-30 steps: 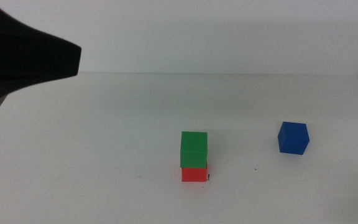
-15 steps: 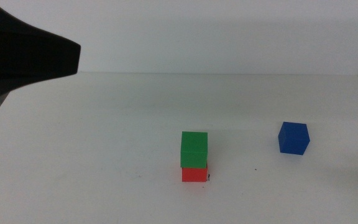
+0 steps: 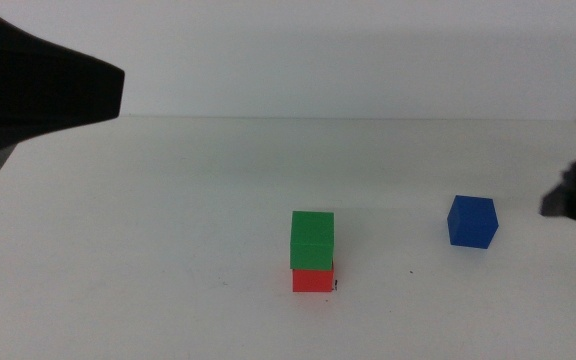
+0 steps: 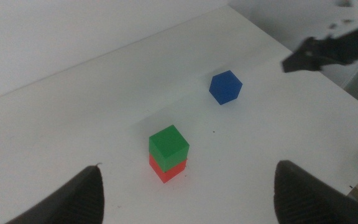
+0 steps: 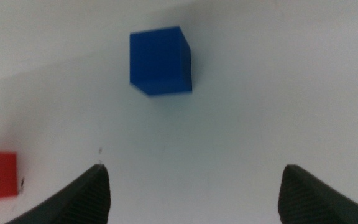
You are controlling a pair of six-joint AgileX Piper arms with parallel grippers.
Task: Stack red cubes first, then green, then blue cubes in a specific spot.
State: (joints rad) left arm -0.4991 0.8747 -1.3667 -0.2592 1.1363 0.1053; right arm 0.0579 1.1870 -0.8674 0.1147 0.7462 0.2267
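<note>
The green cube [image 3: 312, 238] sits squarely on the red cube [image 3: 313, 279] at the table's centre front, with a tiny black mark [image 3: 336, 285] at the red cube's foot. The blue cube [image 3: 471, 221] lies alone to the right. My right gripper [image 3: 574, 198] comes in at the right edge, apart from the blue cube, jaws open and empty; its wrist view shows the blue cube [image 5: 160, 60] ahead. My left gripper [image 4: 191, 208] is open and empty, held high at the far left, looking down on the stack [image 4: 168, 144] and the blue cube [image 4: 225, 86].
The left arm [image 3: 38, 95] is a big dark shape in the upper left corner. A second small black mark [image 3: 412, 272] lies on the white table [image 3: 168, 220] between the stack and the blue cube. The table's right edge is near the right gripper.
The right gripper has come into the middle view from the right edge. The cubes and the left arm have not moved.
</note>
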